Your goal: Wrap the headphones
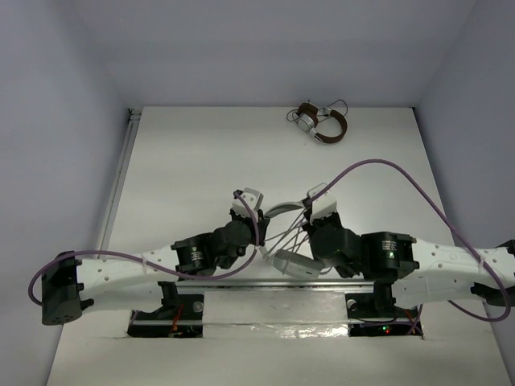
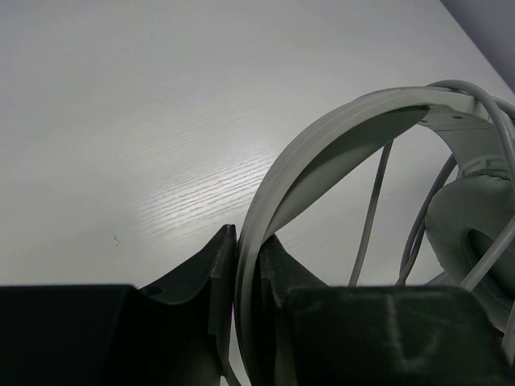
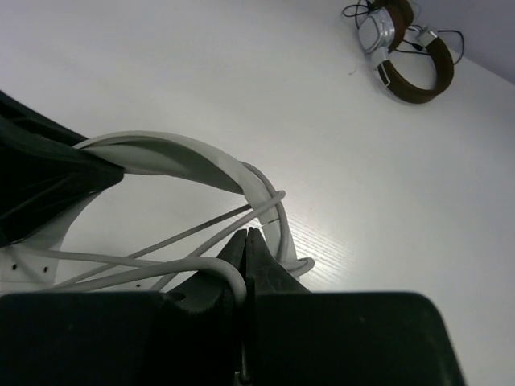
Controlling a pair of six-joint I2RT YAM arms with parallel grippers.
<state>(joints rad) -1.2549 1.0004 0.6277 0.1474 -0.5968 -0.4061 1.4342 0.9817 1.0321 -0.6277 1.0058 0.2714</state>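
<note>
The white over-ear headphones [image 1: 294,264] are held between my two grippers near the table's front. In the left wrist view my left gripper [image 2: 245,269] is shut on the wide headband [image 2: 322,153]; a padded earcup [image 2: 471,233] hangs at the right with cable strands [image 2: 370,213] across the arch. My left gripper also shows from above [image 1: 254,211]. My right gripper [image 3: 246,241] is shut on the thin light-grey cable [image 3: 205,264], which curves over its left finger and down between the jaws, just below the headband [image 3: 177,154]. It also shows from above [image 1: 312,214].
The smaller brown-and-silver headphones [image 1: 320,122] with a dark cord lie at the table's far edge, also in the right wrist view [image 3: 406,48]. A purple arm cable [image 1: 402,173] arches over the right side. A rail [image 1: 121,173] runs along the table's left edge.
</note>
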